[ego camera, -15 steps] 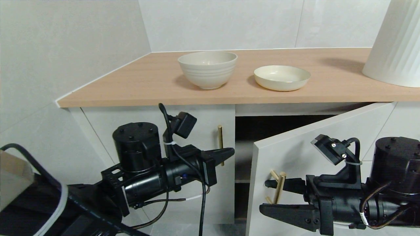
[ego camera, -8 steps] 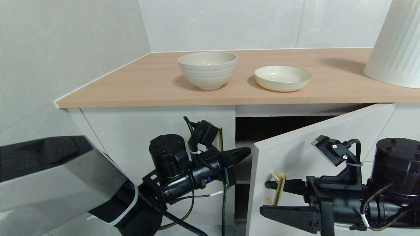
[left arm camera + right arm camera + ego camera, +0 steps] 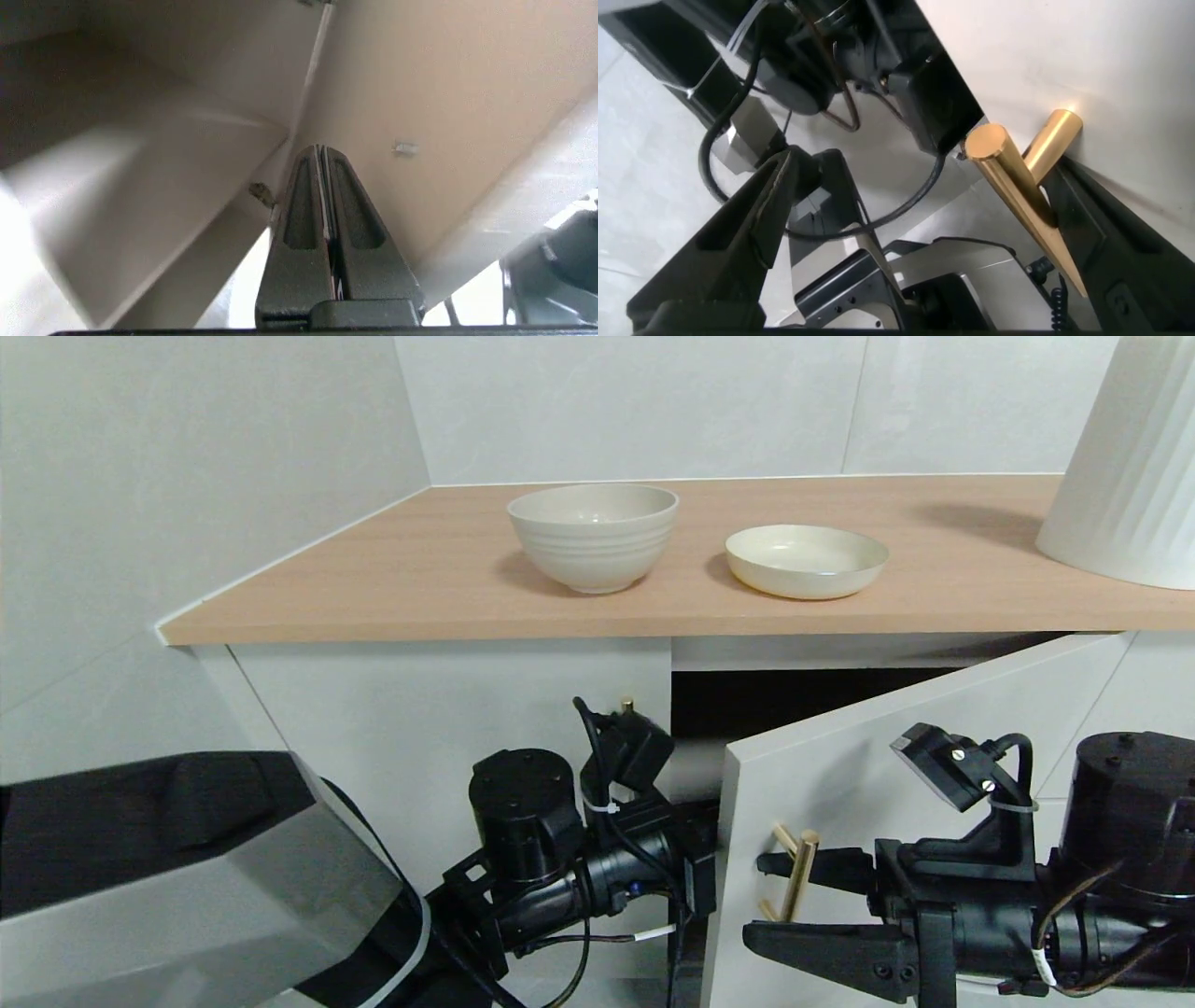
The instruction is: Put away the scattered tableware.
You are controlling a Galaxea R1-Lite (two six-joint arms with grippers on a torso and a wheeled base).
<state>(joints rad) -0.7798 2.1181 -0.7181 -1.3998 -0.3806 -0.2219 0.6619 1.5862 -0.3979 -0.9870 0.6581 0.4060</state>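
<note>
Head view: in the last second the left gripper, fingers pressed together, has slid into the gap behind the open cabinet door, probably to push it wider. The right gripper has its fingers spread around the brass handle. The bowl and dish sit on the counter, well above both grippers.

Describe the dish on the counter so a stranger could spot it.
On the wooden counter two cream pieces sit side by side. The dish is the right one, beside the bowl. It is low and shallow; the bowl is deep and ribbed.
</note>
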